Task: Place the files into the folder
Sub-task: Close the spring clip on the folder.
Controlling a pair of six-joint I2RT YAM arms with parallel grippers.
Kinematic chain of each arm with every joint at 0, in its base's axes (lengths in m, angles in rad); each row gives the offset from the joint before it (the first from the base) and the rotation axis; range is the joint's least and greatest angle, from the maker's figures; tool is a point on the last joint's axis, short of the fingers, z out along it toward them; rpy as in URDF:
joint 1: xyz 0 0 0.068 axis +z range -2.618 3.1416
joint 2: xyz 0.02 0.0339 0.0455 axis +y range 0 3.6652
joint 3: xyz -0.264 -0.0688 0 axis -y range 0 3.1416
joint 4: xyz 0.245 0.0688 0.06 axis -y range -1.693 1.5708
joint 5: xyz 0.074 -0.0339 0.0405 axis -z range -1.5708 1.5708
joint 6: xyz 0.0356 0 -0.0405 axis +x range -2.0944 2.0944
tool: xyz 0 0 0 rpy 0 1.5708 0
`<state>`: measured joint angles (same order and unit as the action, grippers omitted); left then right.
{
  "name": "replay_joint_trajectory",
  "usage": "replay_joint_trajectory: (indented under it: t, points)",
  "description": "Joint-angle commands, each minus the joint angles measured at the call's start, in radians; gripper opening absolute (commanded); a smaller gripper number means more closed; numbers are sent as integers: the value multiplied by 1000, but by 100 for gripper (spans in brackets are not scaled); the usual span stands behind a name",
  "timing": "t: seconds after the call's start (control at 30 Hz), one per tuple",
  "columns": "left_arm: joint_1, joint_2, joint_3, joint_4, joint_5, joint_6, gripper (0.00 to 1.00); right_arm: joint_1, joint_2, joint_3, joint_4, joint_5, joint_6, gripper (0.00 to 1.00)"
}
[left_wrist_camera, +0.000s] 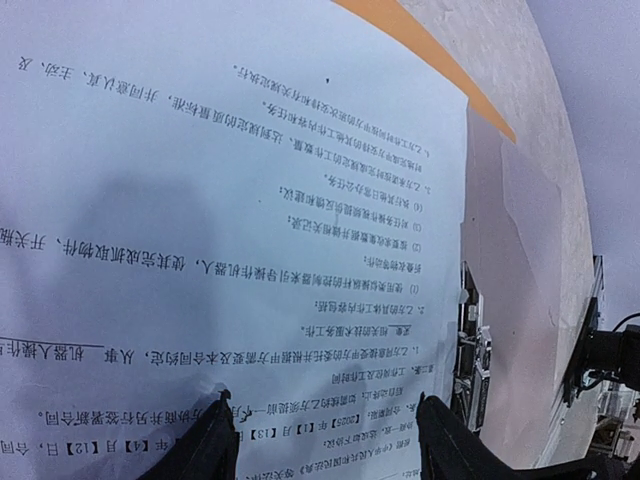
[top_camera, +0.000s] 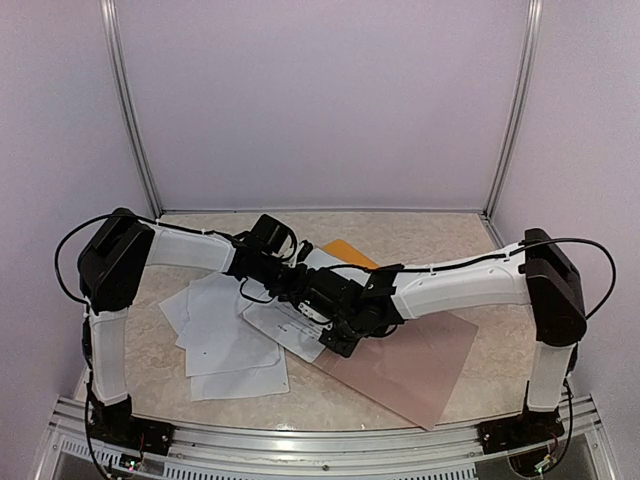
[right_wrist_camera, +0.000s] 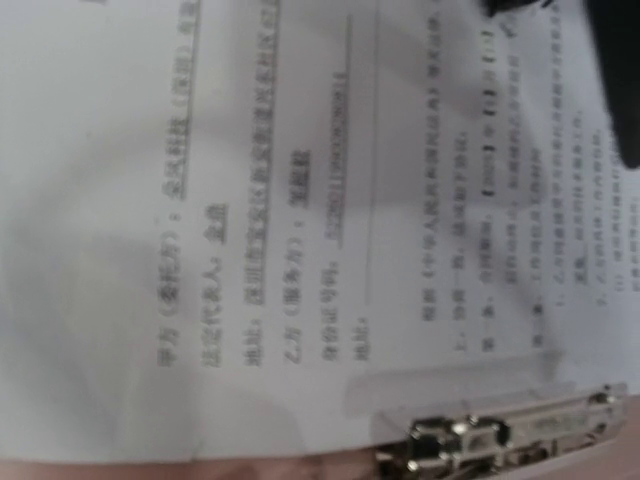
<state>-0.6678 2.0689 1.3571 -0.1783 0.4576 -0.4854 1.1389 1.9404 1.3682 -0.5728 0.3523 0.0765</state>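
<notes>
Several loose files [top_camera: 225,340] lie spread at the left of the table. Another printed sheet [top_camera: 283,325] lies in the middle, partly over the orange-yellow folder [top_camera: 345,252], of which only a corner shows. My left gripper [top_camera: 298,285] is open, its fingertips [left_wrist_camera: 222,425] wide apart just over this sheet [left_wrist_camera: 230,200]. The folder's orange edge [left_wrist_camera: 430,50] and its metal clip [left_wrist_camera: 470,350] show beside the paper. My right gripper [top_camera: 338,335] hovers close over the same sheet [right_wrist_camera: 250,200] near the clip [right_wrist_camera: 490,445]; its fingers are out of sight.
A pinkish-brown flat board [top_camera: 415,360] lies at the front right, reaching under the right arm; it also shows in the left wrist view [left_wrist_camera: 520,250]. The two arms meet closely at the table's middle. Pale lilac walls and metal posts [top_camera: 130,120] enclose the back.
</notes>
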Motion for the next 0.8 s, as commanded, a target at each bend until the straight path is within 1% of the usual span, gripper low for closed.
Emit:
replay_joint_trajectory:
  t: [0.0, 0.3, 0.77]
  points:
    - [2, 25, -32, -65, -12, 28, 59, 4, -50, 1, -19, 30, 28, 14]
    - [-1, 25, -28, -74, -17, 39, 59, -15, -90, -12, -22, 46, 41, 13]
    - [-4, 20, -27, -85, -25, 46, 59, -88, -158, -67, 0, 38, 43, 13]
